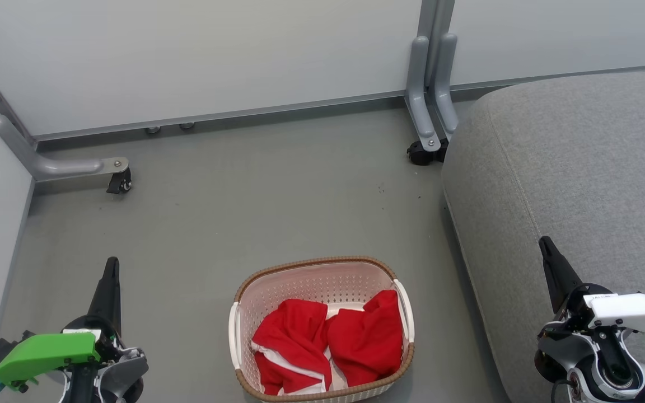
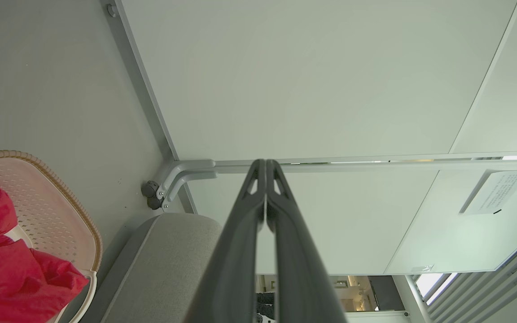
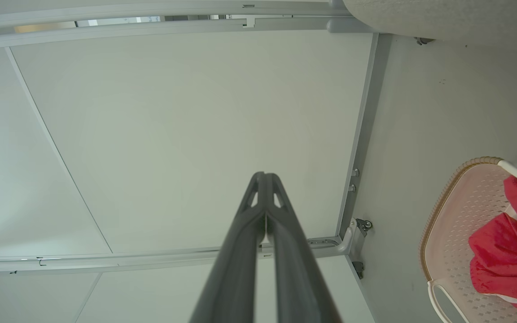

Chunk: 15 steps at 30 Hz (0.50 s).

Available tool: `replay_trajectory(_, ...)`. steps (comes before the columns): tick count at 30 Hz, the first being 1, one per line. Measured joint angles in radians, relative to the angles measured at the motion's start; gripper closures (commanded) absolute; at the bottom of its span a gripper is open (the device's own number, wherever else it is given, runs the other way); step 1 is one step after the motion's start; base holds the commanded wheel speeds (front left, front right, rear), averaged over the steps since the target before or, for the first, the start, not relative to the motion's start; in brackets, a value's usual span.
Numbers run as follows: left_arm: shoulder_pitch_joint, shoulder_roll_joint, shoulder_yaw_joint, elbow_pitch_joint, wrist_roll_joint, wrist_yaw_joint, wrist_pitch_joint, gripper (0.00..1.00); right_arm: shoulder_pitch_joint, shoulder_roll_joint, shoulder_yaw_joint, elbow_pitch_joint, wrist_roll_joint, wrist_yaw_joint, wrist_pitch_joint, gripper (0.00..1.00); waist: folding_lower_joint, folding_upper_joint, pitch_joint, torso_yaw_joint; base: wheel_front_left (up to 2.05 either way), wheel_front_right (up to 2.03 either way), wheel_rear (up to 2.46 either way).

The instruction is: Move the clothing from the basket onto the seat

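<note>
From here, the seat (image 1: 574, 168) is the biggest thing I see: a light-grey cushion lying to the right of the basket (image 1: 316, 261), with a strip of grey floor (image 1: 244, 212) between its rounded edge and the basket's right side. Beyond the basket, pale partition panels (image 1: 216, 56) stand on castered feet.

The basket sits on the floor. The clothing (image 1: 364, 336) lies inside it as two red heaps side by side, filling the near half. White trim shows on the left heap, and the basket's far perforated wall is bare.

My left gripper (image 1: 112, 267) hangs well to the left of the basket. Its two dark fingers are pressed together on nothing and point away toward the panels. My right gripper (image 1: 546, 246) is well to the right of the basket, in front of the seat's near part, with fingers likewise closed and empty. Neither gripper touches the clothing.
</note>
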Motion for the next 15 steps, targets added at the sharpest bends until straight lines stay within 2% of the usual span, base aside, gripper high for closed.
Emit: replay_trajectory(15, 0.000, 0.000, 0.000, 0.000, 0.000, 0.000, 0.000, 1.00, 0.000, 0.000, 0.000, 0.000, 0.000, 0.000, 0.000, 1.00, 0.0000, 0.0000, 0.000, 0.000, 0.00, 0.00, 0.00)
